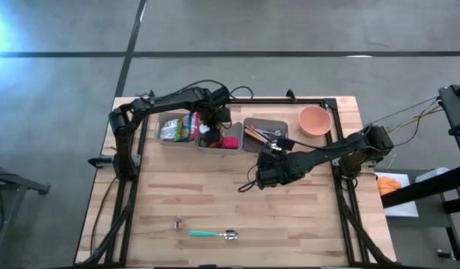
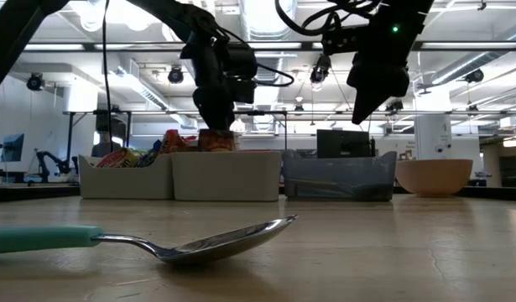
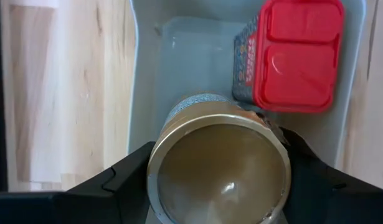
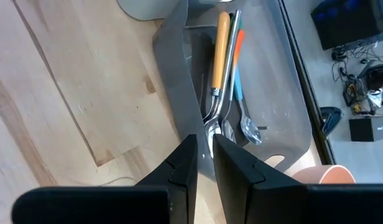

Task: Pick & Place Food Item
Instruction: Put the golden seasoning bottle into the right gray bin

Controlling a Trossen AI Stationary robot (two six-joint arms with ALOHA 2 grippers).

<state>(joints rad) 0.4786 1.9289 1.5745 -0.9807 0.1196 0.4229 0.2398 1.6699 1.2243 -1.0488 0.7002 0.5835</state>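
Gold-topped tin can [image 3: 219,165] sits clasped upright in the left end effector [image 3: 219,186], directly over the middle grey bin [image 3: 144,74], with a red-lidded box [image 3: 297,53] at its 1 o'clock. Right end effector [image 4: 203,165], pinched narrow and empty, hovers above the surface [image 1: 215,194] well apart, so the left arm is nearer.

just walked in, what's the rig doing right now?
The left gripper is closed around a can over the middle bin, which also holds a red-lidded box. The right gripper is shut and empty, hovering over the table by the utensil bin. A teal-handled spoon lies at the table's near edge, and a pink bowl sits beside the bins.
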